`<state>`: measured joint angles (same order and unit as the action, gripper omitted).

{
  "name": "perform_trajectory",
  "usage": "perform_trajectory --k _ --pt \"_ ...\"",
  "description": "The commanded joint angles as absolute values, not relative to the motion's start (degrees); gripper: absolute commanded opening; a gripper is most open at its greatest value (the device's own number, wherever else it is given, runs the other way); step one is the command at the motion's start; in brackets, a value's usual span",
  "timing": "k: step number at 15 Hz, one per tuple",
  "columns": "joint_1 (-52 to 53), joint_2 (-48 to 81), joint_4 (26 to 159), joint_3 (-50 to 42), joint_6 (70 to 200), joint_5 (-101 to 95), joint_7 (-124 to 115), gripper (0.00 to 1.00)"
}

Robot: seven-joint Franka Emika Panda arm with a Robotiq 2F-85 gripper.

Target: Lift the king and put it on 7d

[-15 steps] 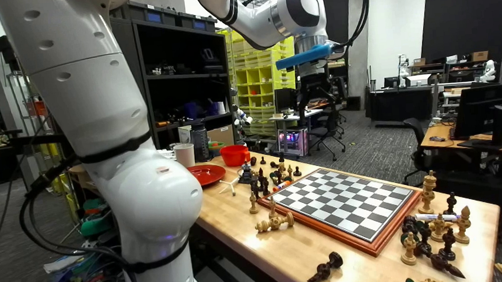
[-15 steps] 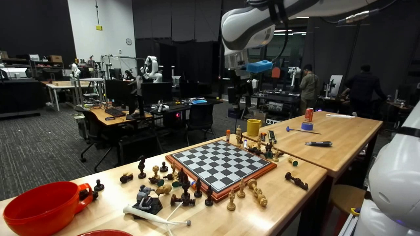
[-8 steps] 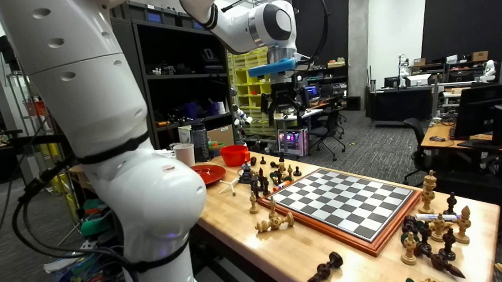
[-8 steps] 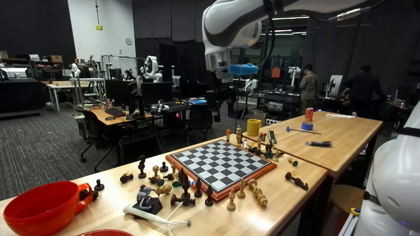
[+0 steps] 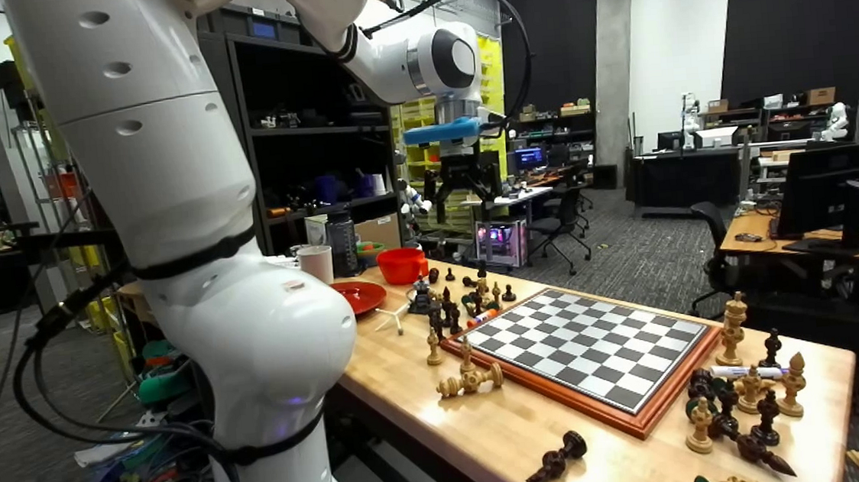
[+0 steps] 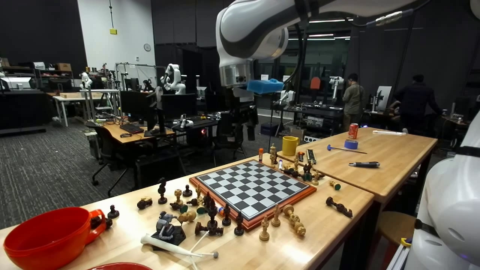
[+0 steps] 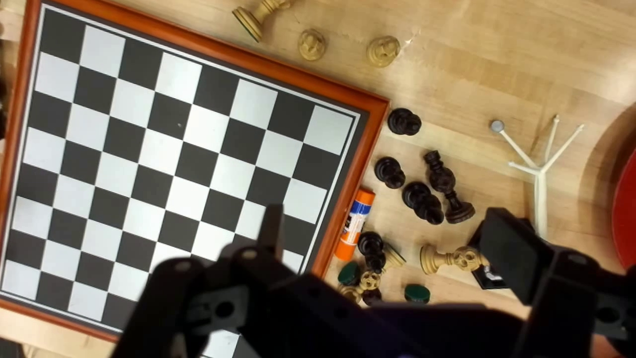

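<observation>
Several dark brown pieces stand or lie beside the chessboard (image 5: 583,344), which also shows in the wrist view (image 7: 174,149). The tallest upright dark piece (image 6: 212,214) best fits the king, though I cannot be sure; in the wrist view it (image 7: 422,203) stands beside a lying dark piece (image 7: 449,186). My gripper (image 5: 466,201) is high above the table near that cluster, touching nothing. In the wrist view the gripper (image 7: 390,228) has its fingers wide apart, with nothing between them at finger height. The board (image 6: 255,183) has no pieces on it.
Pale pieces (image 6: 264,228) stand at the board's edge. A glue stick (image 7: 354,223) lies against the frame. A white stick figure (image 7: 540,184), a red plate (image 7: 627,214) and a red bowl (image 6: 48,240) are beyond the dark pieces. More pieces (image 5: 751,388) crowd the board's far end.
The arm and open gripper have moved left in both exterior views and a little lower, towards the cluster of dark pieces. The pieces and board have not moved.
</observation>
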<state>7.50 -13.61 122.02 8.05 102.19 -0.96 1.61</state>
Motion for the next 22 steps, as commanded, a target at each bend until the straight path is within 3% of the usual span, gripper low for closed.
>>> perform_trajectory --k 1,22 --pt "7.59 -13.56 121.88 7.9 102.04 -0.98 1.56 1.0" --pt "10.54 -3.91 121.62 10.53 109.19 -0.31 8.69 1.0"
